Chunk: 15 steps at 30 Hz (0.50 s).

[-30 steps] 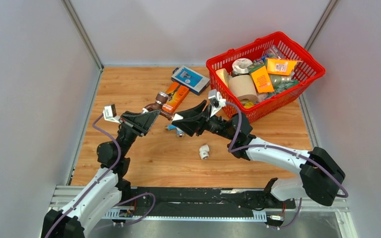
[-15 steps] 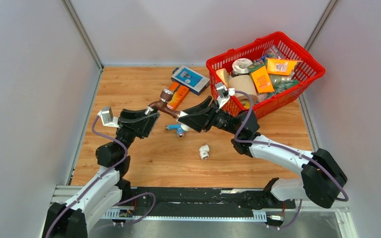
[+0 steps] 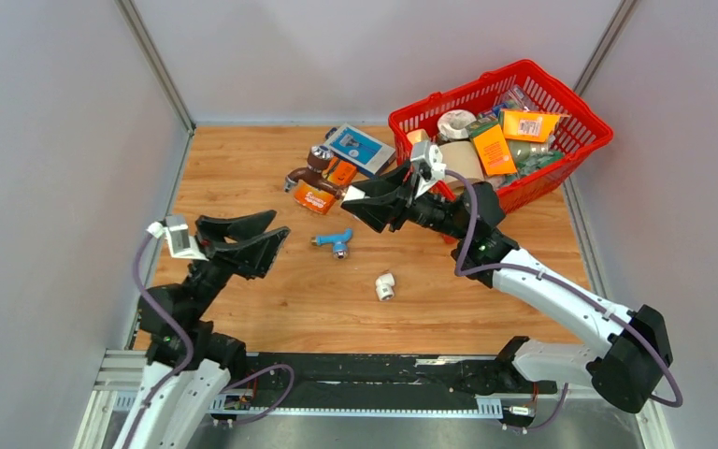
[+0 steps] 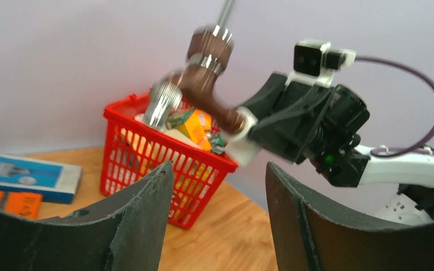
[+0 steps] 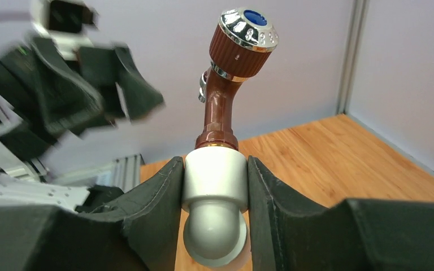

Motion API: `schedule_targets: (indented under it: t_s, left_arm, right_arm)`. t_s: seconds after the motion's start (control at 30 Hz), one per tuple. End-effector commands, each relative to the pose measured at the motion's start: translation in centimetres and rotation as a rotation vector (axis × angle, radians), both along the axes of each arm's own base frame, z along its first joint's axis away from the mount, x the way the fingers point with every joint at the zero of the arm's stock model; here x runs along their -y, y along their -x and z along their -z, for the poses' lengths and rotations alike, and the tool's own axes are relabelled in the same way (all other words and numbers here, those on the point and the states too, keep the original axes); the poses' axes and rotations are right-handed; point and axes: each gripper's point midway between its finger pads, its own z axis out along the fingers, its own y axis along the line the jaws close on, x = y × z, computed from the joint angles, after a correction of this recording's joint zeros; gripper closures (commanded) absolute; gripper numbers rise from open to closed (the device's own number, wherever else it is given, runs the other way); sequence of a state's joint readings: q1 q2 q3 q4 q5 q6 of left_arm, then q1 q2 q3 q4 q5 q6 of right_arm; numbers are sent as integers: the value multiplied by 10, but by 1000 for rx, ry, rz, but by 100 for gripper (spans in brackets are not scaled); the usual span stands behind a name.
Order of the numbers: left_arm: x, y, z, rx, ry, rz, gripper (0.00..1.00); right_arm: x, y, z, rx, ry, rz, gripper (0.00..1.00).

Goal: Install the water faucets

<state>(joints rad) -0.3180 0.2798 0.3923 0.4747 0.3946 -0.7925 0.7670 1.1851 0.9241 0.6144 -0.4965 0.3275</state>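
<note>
Wood tabletop [image 3: 243, 309], grey walls, red basket [image 3: 533, 195] at the far right corner.

Right gripper [image 5: 215, 169], up in the air just left of the basket, is clamped snug on a white elbow fitting [image 5: 213, 195]. The bronze faucet [image 5: 226, 96] stands out of that elbow's mouth and looks seated, though the thread depth is hidden. Left gripper [image 3: 279, 225] is spread wide with nothing in it, well left of the basket and apart from the faucet.

Step, as I judge it: brown tap may not be tight yet, so go back to it with the left gripper. Keep the squeeze on the elbow body, not on the tap. Once the tap is tight, lower it onto bare wood away from the blue box [image 3: 360, 147], and let go only once it rests, since the heavy knob end may tip it.

Bronze faucet: glossy brown bent neck, ribbed brown knob with a chrome cap and blue dot, chrome spout end.

Blue faucet [image 3: 335, 241] lies on the wood, left and nearer than the basket, untouched. A loose white elbow [image 3: 385, 286] lies nearer again.
</note>
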Motion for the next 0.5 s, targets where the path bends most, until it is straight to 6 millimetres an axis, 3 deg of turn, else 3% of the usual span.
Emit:
schedule_targets:
  t_s: [0.0,0.03,0.07,0.1,0.13,0.17,0.2,0.23,0.27,0.3,0.47]
  left_arm:
    - [-21,-10,20,-182,-385,-189,30]
    - [-25,-3,-4,-154,-389,-206,29]
    - [-27,-13,15,-250,-455,-217,27]
    - [-30,-8,-7,-226,-455,-227,27]
    - [-29,-18,9,-315,-509,-222,27]
    - [-29,-16,-8,-300,-519,-221,27]
    - [-25,-23,-3,-352,-549,-201,27]
    - [-25,-21,-18,-340,-545,-195,27]
    - [-20,-28,-14,-379,-565,-174,27]
    - [-19,-27,-28,-359,-561,-169,27]
    - [-8,-54,-20,-468,-624,-126,27]
  right_arm:
    - [4,-4,12,171,192,46,100]
    - [3,-3,16,183,210,41,100]
    - [2,-2,20,175,223,32,100]
    - [2,-3,22,210,243,36,100]
    - [0,-3,25,217,256,33,100]
    - [-3,-3,27,225,272,37,100]
    - [-6,-4,30,235,291,43,100]
    - [-9,-5,33,238,308,54,100]
    - [-10,-10,36,241,326,75,100]
    - [-13,-11,39,245,343,83,100]
    - [-27,-19,49,265,408,146,100]
